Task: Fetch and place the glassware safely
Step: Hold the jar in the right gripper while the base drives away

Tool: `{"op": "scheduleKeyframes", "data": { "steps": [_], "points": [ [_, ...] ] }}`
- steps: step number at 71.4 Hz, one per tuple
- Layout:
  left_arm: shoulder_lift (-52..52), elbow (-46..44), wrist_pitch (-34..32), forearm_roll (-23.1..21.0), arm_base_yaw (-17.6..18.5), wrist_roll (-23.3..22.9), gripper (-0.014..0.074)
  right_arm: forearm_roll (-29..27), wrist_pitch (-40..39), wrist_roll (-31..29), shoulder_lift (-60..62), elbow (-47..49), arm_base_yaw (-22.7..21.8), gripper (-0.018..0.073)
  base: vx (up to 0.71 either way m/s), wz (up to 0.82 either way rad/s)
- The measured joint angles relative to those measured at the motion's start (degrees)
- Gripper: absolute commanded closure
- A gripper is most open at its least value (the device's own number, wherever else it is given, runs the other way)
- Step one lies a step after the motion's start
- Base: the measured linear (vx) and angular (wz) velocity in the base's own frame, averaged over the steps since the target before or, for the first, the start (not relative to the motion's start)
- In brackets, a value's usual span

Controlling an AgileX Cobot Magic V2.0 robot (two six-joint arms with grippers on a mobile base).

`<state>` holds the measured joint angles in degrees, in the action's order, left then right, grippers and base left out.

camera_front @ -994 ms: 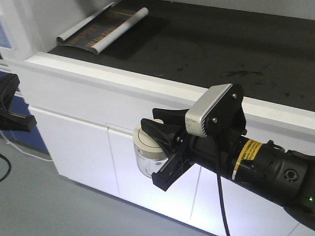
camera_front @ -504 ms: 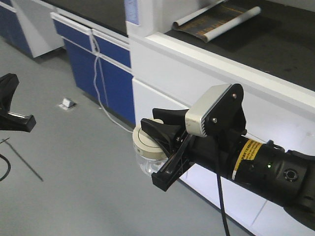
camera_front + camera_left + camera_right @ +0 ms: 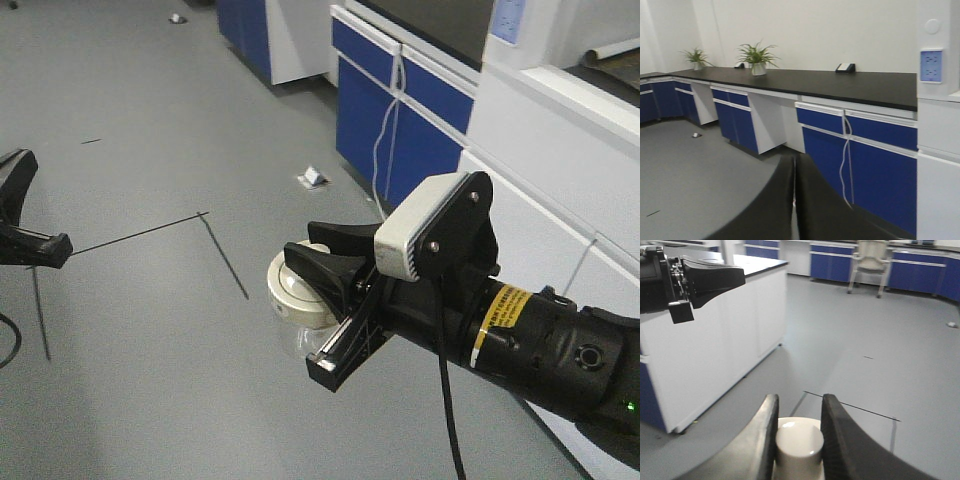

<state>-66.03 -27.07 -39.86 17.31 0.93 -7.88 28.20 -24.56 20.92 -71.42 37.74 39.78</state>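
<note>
the right end effector point(image 3: 310, 305) stays clenched around the lid of the small squat clear glass jar with a cream-white knobbed lid point(image 3: 296, 288), held in mid-air over the grey floor point(image 3: 150, 100). the left end effector point(image 3: 794, 170) looks closed and empty. the white counter point(image 3: 560, 150) has swung off to the right edge and blue cabinets point(image 3: 400, 110) have come in. fetching seems done and carrying underway, with no set-down spot evident yet.

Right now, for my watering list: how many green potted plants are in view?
2. One green potted plant stands left of centre on the black countertop; the other farther left, near the corner. More may be hidden.
</note>
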Motion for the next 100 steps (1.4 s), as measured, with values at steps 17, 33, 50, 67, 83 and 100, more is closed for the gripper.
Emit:
{"op": "scheduleKeyframes", "data": {
  "steps": [17,33,50,67,83,100],
  "points": [
    [0.0,0.0,0.0,0.0,0.0,0.0,0.0603,0.0,0.0,0.0,0.0,0.0,0.0,0.056,-0.1,0.49],
    [0.0,0.0,0.0,0.0,0.0,0.0,0.0603,0.0,0.0,0.0,0.0,0.0,0.0,0.056,0.02,0.27],
    [0.0,0.0,0.0,0.0,0.0,0.0,0.0603,0.0,0.0,0.0,0.0,0.0,0.0,0.056,0.14,0.3],
    [0.0,0.0,0.0,0.0,0.0,0.0,0.0603,0.0,0.3,0.0,0.0,0.0,0.0,0.056,0.24,0.22],
    [0.0,0.0,0.0,0.0,0.0,0.0,0.0603,0.0,0.4,0.0,0.0,0.0,0.0,0.056,0.35,0.04],
    [0.0,0.0,0.0,0.0,0.0,0.0,0.0603,0.0,0.4,0.0,0.0,0.0,0.0,0.056,0.44,0.0]
  ]
}}
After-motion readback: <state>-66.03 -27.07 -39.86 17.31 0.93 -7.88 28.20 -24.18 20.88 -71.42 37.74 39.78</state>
